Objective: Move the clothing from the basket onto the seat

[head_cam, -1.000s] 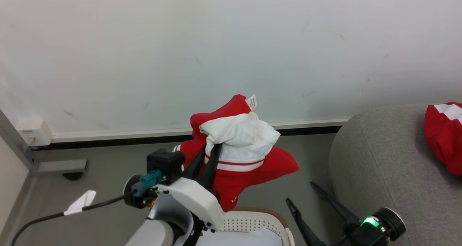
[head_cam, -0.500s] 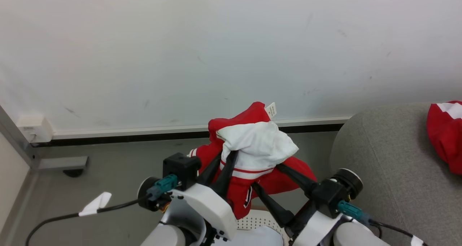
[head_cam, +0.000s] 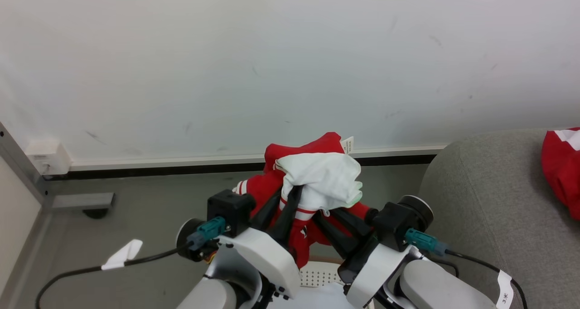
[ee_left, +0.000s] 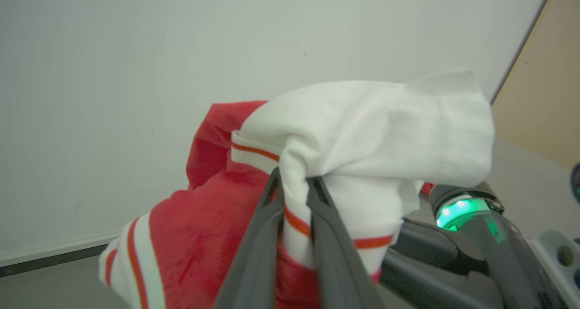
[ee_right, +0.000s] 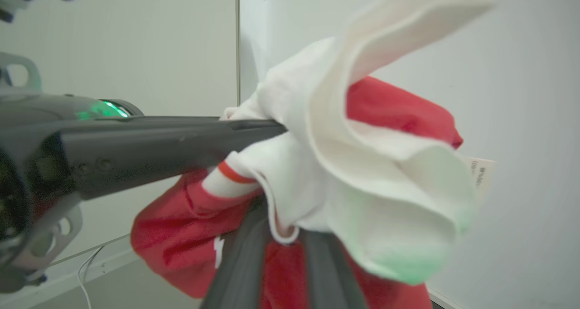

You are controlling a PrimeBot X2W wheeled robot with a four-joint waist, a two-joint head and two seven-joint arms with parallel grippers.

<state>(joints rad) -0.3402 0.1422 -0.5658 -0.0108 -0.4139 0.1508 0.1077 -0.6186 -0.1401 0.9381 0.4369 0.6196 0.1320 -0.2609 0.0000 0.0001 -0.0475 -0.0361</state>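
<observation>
Head view puts the basket (head_cam: 317,276) nearest, at 6 o'clock along the bottom edge, with the clothing (head_cam: 322,182) lifted clear above it and pinched from both sides. The step in hand looks like the right gripper taking hold beside the left, ahead of the carry across to the seat (head_cam: 476,200), which lies at 3 o'clock from the bundle. To do the carry well, I would first keep the hanging red tail above the basket rim so nothing snags or drags back in. Both arms should then swing together toward 3 o'clock at one pace, since soft fabric stretched between two grips can slip out of one. Release belongs well over the grey cushion, not at its rounded near edge, where a loose garment could slide to the floor (head_cam: 149,209). A red garment (head_cam: 562,173) already lies on the seat farther toward 3 o'clock, so there is bare cushion short of it to aim for.

Left gripper (head_cam: 292,192) has its jaws drawn nearly together on a gathered fold of white and red-striped cloth; the left wrist view shows that fold squeezed between the two fingers (ee_left: 253,236). Right gripper (head_cam: 333,220) reaches in from 4 o'clock, its fingers narrowed and buried under the white cloth. In the right wrist view red fabric sits between them, so it appears to be gripping too.
</observation>
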